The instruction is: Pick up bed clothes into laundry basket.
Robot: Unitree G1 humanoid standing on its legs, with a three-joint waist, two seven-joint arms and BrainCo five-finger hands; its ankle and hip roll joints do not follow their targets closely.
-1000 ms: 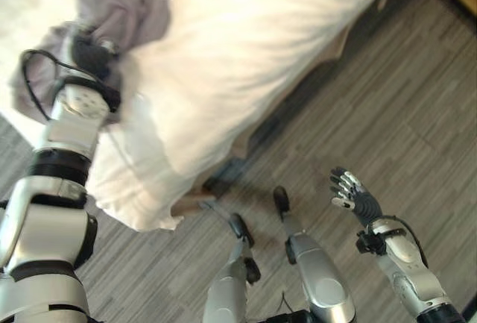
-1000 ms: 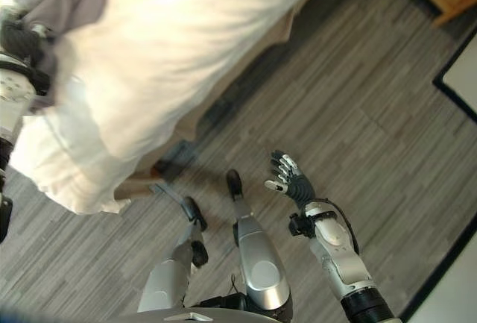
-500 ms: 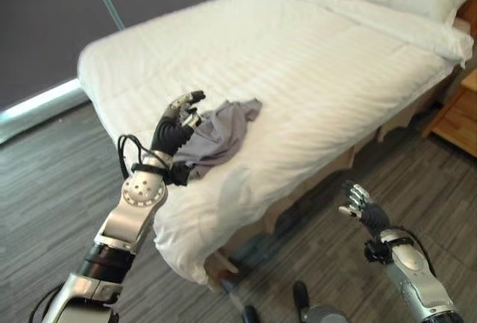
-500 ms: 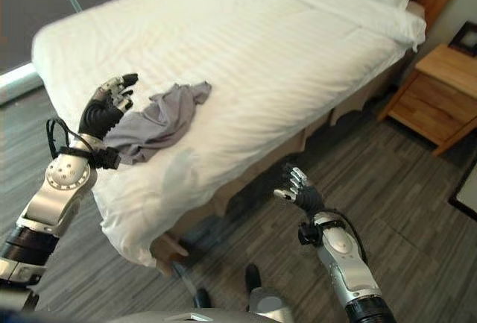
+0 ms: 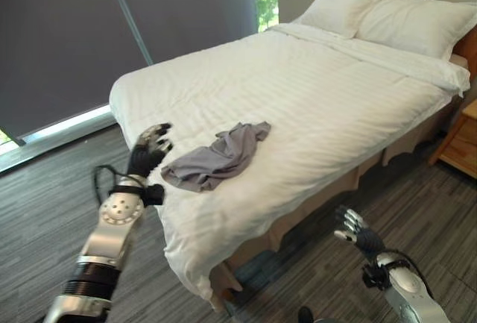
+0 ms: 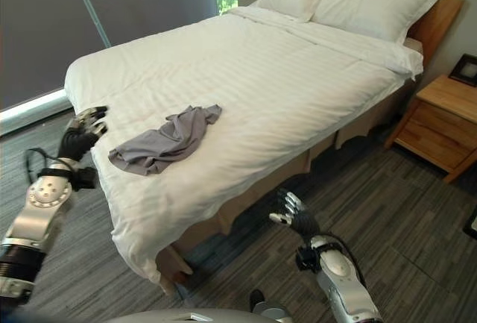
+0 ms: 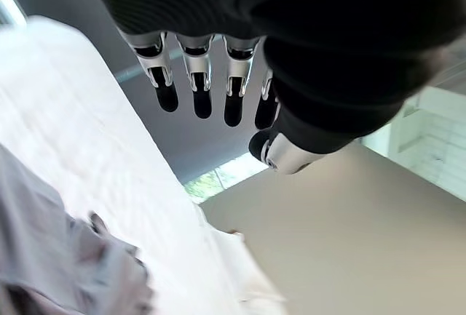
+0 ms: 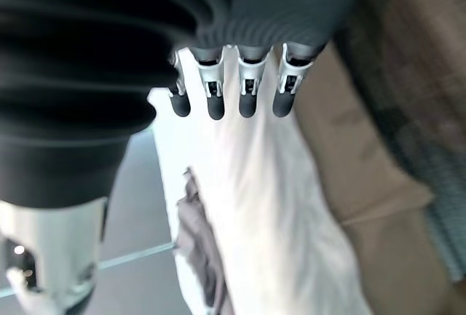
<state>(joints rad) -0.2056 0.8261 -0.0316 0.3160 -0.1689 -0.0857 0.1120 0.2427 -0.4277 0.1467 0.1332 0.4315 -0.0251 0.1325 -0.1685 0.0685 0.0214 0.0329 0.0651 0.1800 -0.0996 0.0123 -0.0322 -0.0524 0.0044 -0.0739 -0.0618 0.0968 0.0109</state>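
Note:
A crumpled grey garment (image 5: 218,157) lies on the white bed (image 5: 313,77) near its foot corner, also seen as the grey garment (image 6: 165,141). My left hand (image 5: 148,150) hangs in the air just left of the garment, off the bed's edge, fingers relaxed and holding nothing. In the left wrist view the left hand's fingers (image 7: 198,86) are straight, with the grey cloth (image 7: 65,264) below them. My right hand (image 5: 356,230) is low over the floor beside the bed, open and empty; its fingers (image 8: 246,82) are straight in the right wrist view.
Two white pillows (image 5: 380,17) rest at the bed's head. A wooden nightstand (image 6: 440,118) stands to the right of the bed. A dark curtain (image 5: 89,24) covers the window wall behind. Grey plank floor (image 6: 417,204) surrounds the bed.
The camera has tilted up from the floor to the whole bed. My left hand has come off the grey garment and drawn back to the left; the garment stays on the bed.

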